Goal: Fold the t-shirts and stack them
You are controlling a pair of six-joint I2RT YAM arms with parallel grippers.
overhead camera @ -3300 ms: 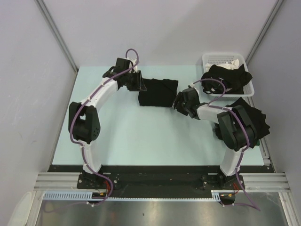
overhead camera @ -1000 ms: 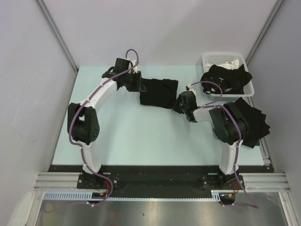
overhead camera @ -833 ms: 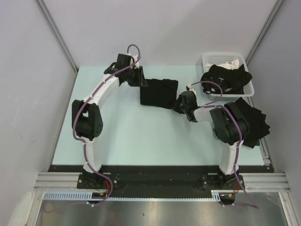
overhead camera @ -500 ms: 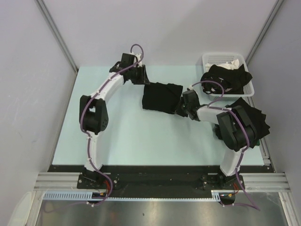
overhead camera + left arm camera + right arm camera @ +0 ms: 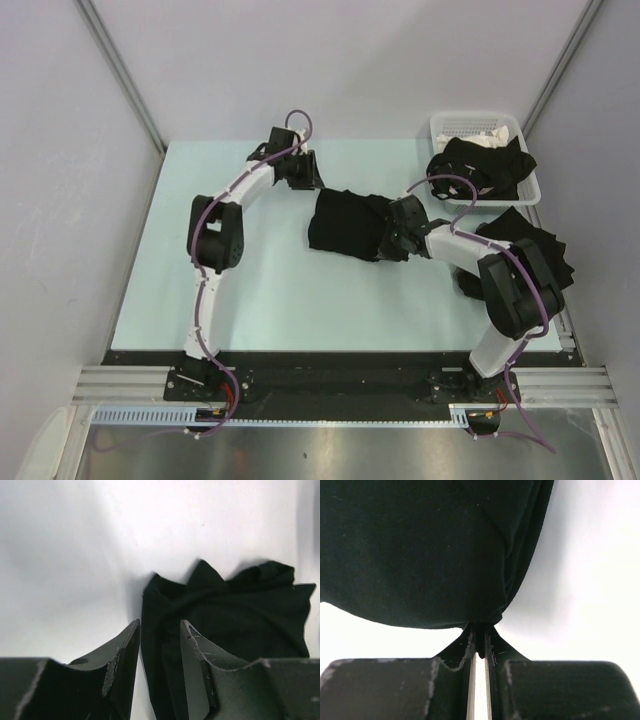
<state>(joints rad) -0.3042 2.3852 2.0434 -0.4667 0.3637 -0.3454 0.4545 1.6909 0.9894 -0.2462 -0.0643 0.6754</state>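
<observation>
Pale mint-green bench [image 5: 280, 300] sits inside a booth of plain light-grey panels: back wall [image 5: 340, 60], left wall [image 5: 50, 250], right wall [image 5: 615, 200], with slanting aluminium posts [image 5: 120, 75] at the two back corners. Along the bench's near edge runs a black strip [image 5: 340, 362], then a silver slotted rail [image 5: 110, 385], then a brushed metal sheet [image 5: 340, 455] at the bottom of the top view. Light is even and soft with weak shadows; in the wrist views the bench surface looks washed-out white.
</observation>
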